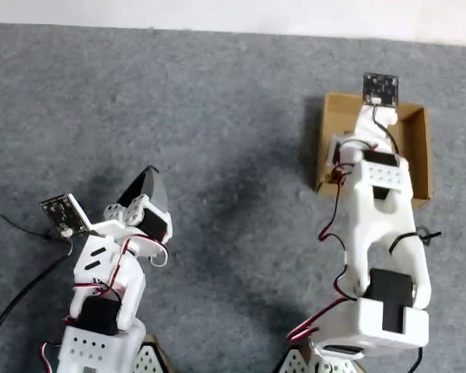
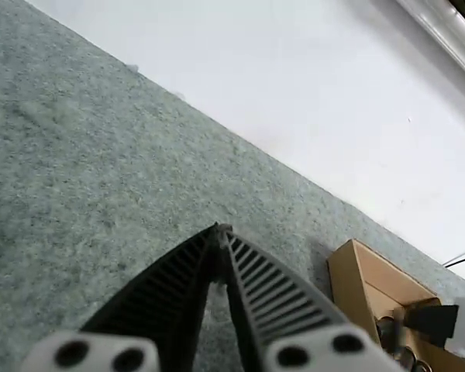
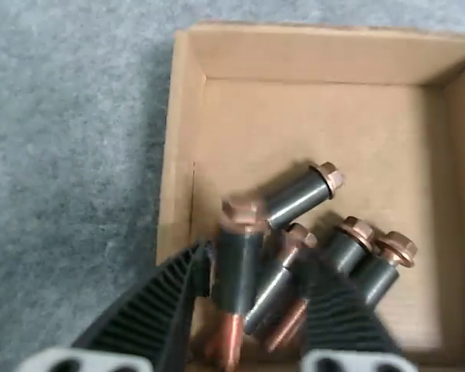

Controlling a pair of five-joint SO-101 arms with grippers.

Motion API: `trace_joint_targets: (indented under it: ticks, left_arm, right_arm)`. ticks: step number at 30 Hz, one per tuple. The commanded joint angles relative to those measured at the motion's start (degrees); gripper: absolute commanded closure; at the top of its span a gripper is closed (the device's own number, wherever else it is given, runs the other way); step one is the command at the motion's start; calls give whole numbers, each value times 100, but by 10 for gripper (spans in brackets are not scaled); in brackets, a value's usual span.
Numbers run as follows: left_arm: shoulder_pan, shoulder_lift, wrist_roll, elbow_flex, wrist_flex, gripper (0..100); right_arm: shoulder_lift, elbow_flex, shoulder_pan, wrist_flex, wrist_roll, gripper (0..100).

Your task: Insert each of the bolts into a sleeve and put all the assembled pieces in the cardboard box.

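Expect stiff, weighty, slippery metal from the assembled pieces (image 3: 294, 198) heaped in the cardboard box (image 3: 182, 155) near the table's (image 1: 179, 101) far right corner; pinch across a dark sleeve (image 3: 236, 267), right end effector (image 3: 260, 257) spread above them, left end effector (image 2: 219, 230) pressed together, empty.

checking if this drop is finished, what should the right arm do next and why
Probably lift the right claw straight up out of the cardboard box. Its jaws stand open, and the assembled pieces lie on the box floor, one between the jaws but not clamped, so nothing seems left to release.
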Motion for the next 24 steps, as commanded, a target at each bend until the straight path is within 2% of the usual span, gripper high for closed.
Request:
trace_joint_targets:
  ticks: [1, 7, 11, 15, 21, 24]
  left_arm:
    - [-31, 40, -35, 127, -79, 990]
    - [-13, 48, -35, 127, -79, 990]
    - [-13, 48, -53, 127, -79, 990]
    - [-4, 48, -404, 127, -79, 992]
    - [-4, 48, -440, 127, -79, 990]
    - [-4, 48, -870, 127, -70, 991]
  right_arm:
    - [-145, -338, 31, 330, -26, 725]
    - [-1033, -303, 22, 822, -44, 721]
    - [-2105, -57, -277, 1270, -44, 721]
    - [-3363, 848, -796, 1455, -44, 721]
    - [-5411, 2501, -1420, 1446, -44, 721]
    - [-6387, 3178, -1490, 1446, -44, 721]
